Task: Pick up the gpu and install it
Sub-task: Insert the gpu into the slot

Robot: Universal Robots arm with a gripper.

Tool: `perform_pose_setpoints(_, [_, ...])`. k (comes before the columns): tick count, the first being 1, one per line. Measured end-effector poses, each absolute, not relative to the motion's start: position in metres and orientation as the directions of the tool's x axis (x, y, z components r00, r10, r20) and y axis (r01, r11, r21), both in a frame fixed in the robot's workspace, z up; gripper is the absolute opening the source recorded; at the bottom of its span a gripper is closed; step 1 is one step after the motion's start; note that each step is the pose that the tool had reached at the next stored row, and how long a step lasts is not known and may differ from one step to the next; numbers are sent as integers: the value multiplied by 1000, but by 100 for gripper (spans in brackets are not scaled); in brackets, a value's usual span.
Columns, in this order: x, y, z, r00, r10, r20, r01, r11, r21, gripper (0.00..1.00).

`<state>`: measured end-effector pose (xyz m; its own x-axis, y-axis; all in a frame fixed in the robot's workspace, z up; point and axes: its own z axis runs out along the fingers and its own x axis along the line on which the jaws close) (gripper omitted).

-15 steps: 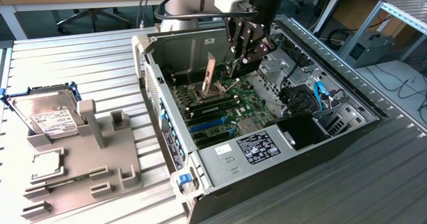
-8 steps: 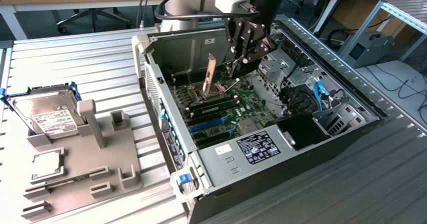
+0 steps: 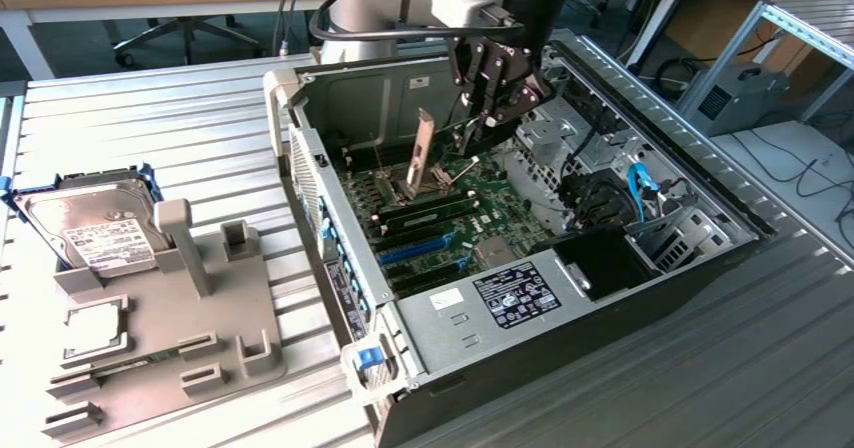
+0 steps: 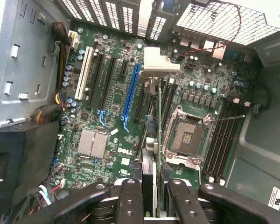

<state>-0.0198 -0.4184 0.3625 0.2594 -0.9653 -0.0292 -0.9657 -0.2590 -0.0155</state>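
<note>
The gpu (image 3: pixel 426 151), a slim dark card with a silver end bracket, hangs edge-down inside the open computer case (image 3: pixel 300 158), a little above the motherboard (image 3: pixel 461 223). My gripper (image 3: pixel 491 108) is shut on its upper edge. In the wrist view the gpu (image 4: pixel 157 126) appears edge-on, its bent bracket tab pointing toward the case's rear slots. My gripper (image 4: pixel 154 196) clamps it from both sides with its black fingers (image 4: pixel 130 200). The card hovers between the long blue slot (image 4: pixel 130 93) and the processor socket (image 4: pixel 184 137), apart from the board.
A grey fixture tray (image 3: pixel 174 308) on the exterior view's left holds a silver hard drive (image 3: pixel 87 223) and a small square chip (image 3: pixel 94 326). Inside the case are a power supply (image 3: pixel 514 293), drive bays with cables (image 3: pixel 627 208) and a silver heatsink (image 4: pixel 92 142).
</note>
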Motion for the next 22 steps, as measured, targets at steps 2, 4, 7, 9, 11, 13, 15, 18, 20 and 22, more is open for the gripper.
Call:
perform_pose_setpoints(2, [-20, -418, 363, 266, -964, -29, -964, -265, -16, 26])
perform_pose_setpoints(4, [-20, -418, 362, 273, -962, -29, -962, -272, -15, 26])
perform_pose_setpoints(7, [-20, -418, 363, 283, -959, -29, -959, -283, -15, 26])
perform_pose_setpoints(9, [-20, -418, 362, 293, -956, -29, -956, -292, -15, 26])
perform_pose_setpoints(11, [-20, -418, 362, 299, -954, -29, -954, -299, -16, 26])
perform_pose_setpoints(13, [-20, -418, 362, 306, -952, -29, -952, -306, -16, 26])
perform_pose_setpoints(15, [-20, -418, 363, 312, -950, -29, -950, -312, -15, 26])
perform_pose_setpoints(18, [-20, -418, 363, 323, -946, -29, -946, -323, -15, 26])
perform_pose_setpoints(20, [-20, -418, 363, 330, -943, -29, -944, -330, -15, 26])
perform_pose_setpoints(22, [-20, -418, 363, 338, -941, -29, -941, -338, -15, 26])
